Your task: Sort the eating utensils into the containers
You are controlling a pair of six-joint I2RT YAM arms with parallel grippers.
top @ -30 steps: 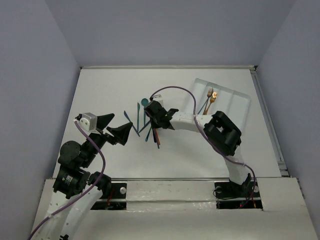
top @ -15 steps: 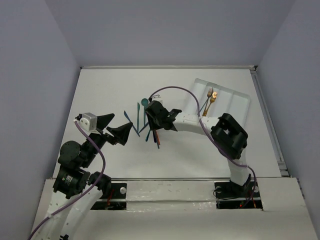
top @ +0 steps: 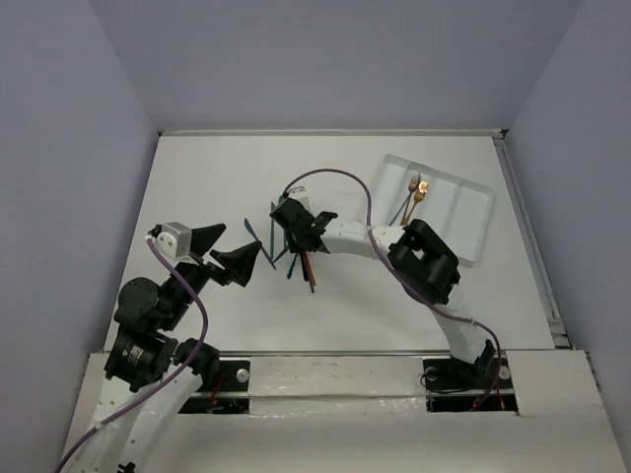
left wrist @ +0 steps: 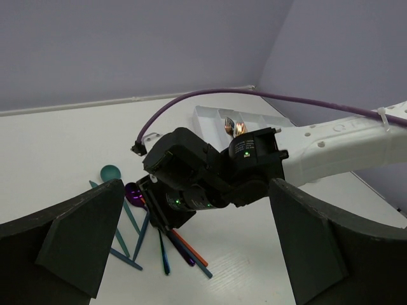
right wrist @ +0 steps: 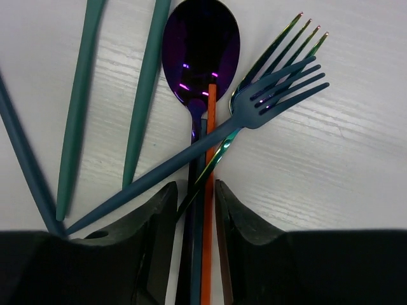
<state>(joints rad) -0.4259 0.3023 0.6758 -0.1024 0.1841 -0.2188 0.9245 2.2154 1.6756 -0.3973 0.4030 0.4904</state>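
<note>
Several slim utensils (top: 293, 258) lie crossed in a heap mid-table (top: 197, 177), well apart from the white tray (top: 463, 212), which holds two gold pieces (top: 416, 189). Right gripper (right wrist: 195, 190) straddles the purple spoon (right wrist: 200, 54) and orange handle (right wrist: 208, 127); whether it is clamped cannot be told. Left gripper (top: 242, 239) gapes, empty. Step, as judged: picking. Next move calls for isolating one handle from the blue fork (right wrist: 254, 114) lying across.

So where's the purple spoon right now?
In the right wrist view the purple spoon lies just ahead of the right end effector, crossed by an orange handle and a blue fork, with teal handles to its left.
</note>
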